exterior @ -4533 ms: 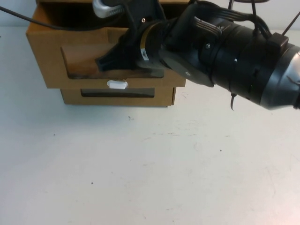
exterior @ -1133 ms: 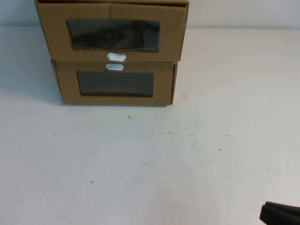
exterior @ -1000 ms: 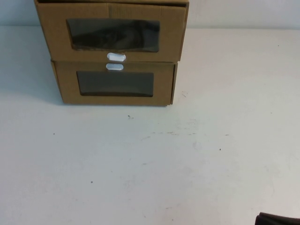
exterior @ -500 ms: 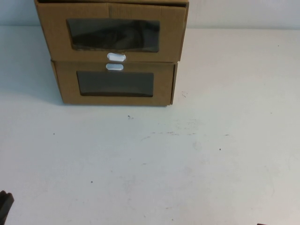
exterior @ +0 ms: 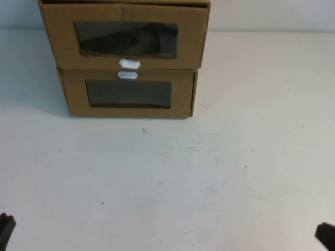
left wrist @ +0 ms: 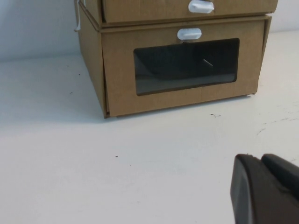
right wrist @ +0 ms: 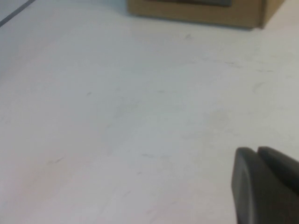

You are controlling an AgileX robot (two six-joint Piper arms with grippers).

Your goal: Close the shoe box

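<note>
- Shoe box [exterior: 125, 36] sits at the far left-centre of the white surface [exterior: 209, 172], stacked on a like brown box [exterior: 128, 94]; its drawer front looks flush, so I judge it already closed.
- White pull tab [exterior: 129, 64] lies under its window; the lower box's tab [exterior: 127, 75] sits just below it.
- Long axis runs left to right, window front facing the robot.
- Left claw [exterior: 5, 232] is at the near left corner, fingers together in the wrist view [left wrist: 266, 191].
- Right claw [exterior: 325, 238] is at the near right corner, also closed [right wrist: 264, 184].
- Both are well apart from the box, which lies straight ahead; the left arm is nearer.
</note>
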